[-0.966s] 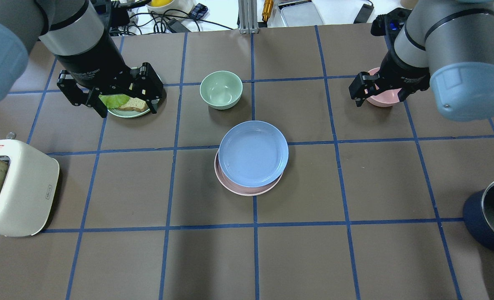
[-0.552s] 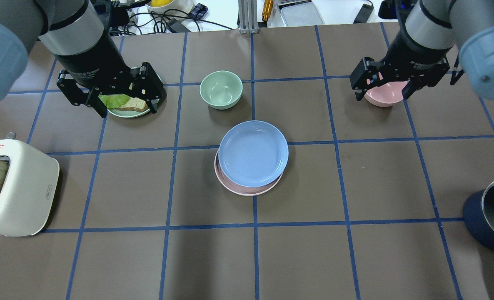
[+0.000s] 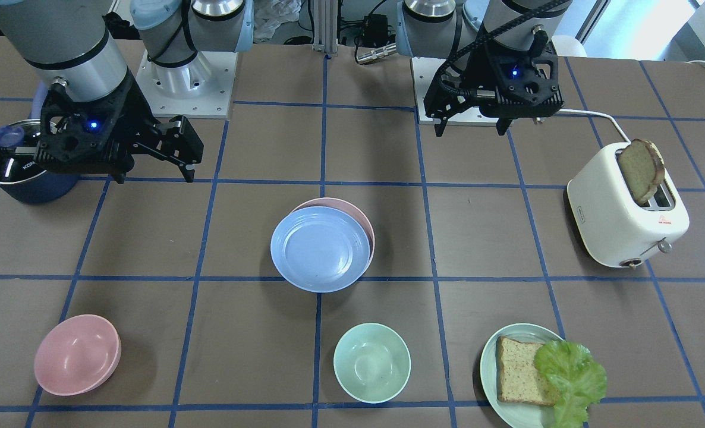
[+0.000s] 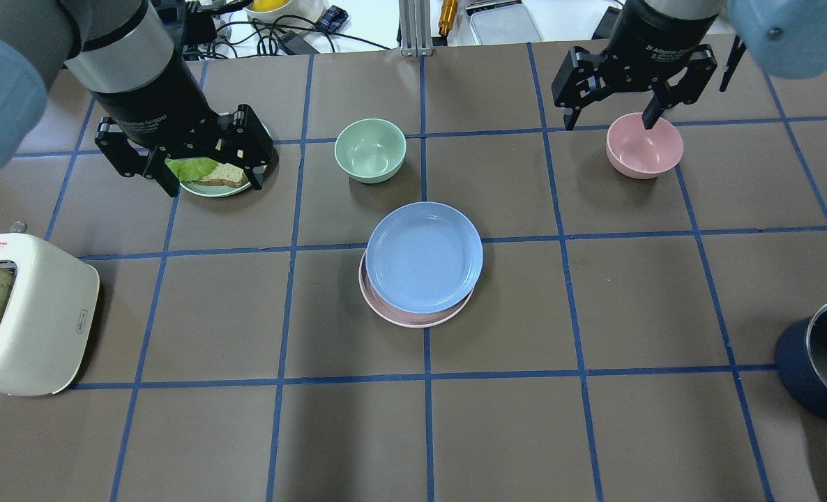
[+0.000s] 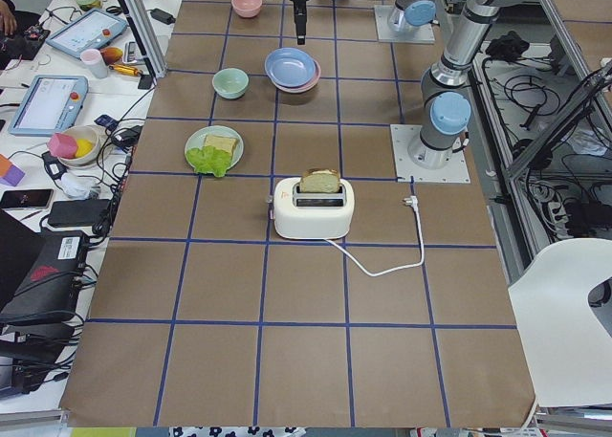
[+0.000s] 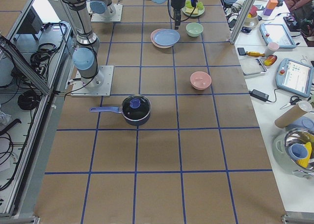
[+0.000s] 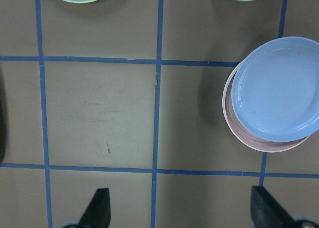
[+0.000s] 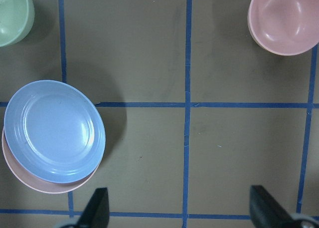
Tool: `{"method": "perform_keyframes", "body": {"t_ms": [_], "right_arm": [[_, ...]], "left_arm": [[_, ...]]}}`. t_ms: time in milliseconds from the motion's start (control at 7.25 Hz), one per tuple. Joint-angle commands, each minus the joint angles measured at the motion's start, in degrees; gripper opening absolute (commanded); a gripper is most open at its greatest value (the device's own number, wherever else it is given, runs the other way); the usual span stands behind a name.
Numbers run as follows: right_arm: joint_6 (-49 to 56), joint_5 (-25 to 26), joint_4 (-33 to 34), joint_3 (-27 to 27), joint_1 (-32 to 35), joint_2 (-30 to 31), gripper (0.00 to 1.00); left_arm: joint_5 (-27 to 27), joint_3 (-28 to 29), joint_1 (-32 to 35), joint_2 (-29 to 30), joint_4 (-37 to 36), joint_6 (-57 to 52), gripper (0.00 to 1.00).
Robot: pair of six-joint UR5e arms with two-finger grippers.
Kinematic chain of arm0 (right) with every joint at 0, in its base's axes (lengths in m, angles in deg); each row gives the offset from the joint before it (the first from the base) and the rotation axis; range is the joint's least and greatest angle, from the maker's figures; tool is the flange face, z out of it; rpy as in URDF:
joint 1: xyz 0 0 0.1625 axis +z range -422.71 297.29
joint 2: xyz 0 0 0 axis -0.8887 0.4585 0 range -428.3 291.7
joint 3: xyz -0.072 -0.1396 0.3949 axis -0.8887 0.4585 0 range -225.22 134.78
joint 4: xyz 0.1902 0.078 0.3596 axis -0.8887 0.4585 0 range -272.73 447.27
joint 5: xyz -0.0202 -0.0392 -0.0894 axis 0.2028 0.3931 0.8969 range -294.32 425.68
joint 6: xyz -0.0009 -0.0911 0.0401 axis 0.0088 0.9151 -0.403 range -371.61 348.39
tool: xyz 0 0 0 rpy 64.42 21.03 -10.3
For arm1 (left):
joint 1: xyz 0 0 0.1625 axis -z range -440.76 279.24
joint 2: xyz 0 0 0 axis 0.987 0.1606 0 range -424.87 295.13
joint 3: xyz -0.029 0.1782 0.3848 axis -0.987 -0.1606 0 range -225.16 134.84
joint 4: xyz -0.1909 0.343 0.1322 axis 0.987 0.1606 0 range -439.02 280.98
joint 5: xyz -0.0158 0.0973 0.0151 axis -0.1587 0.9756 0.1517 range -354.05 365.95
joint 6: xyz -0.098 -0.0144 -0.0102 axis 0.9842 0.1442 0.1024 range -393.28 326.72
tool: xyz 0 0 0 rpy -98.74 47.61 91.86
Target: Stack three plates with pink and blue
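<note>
A light blue plate [image 4: 424, 256] lies on a pale pink plate [image 4: 413, 319] at the table's middle, set a little off-centre so the pink rim shows. Both also show in the front view, the blue plate [image 3: 320, 248] on the pink plate [image 3: 361, 217]. No cream-white plate is in view. My left gripper [image 4: 211, 178] is open and empty above bare table. My right gripper [image 4: 609, 120] is open and empty, high at the far right, just beyond the pink bowl. Each wrist view shows the stack off to one side, the blue plate [image 7: 276, 88] right, [image 8: 52, 130] left.
A pale green bowl [image 4: 370, 150] stands beyond the stack. A pink bowl [image 4: 645, 146] stands at the far right. A pale green plate [image 3: 488, 362] holds bread and lettuce. A cream toaster [image 4: 30, 314] with bread is at the left, a dark lidded pot [image 4: 821, 362] at the right.
My right gripper has moved away from the pink bowl's left side toward the table's far edge and up, staying open. The left arm and the plates have not moved.
</note>
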Motion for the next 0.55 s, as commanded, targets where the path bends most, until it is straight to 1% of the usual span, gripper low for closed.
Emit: {"method": "perform_keyframes", "body": {"t_ms": [0,414], "right_arm": [[0.1,-0.1,0.1,-0.5,-0.4,-0.1,1.0],[0.4,1.2,0.4,-1.0,-2.0,0.6,1.0]], "left_arm": [[0.1,0.0,0.0,0.1,0.0,0.0,1.0],[0.1,0.0,0.0,0.0,-0.1,0.0,1.0]]}}
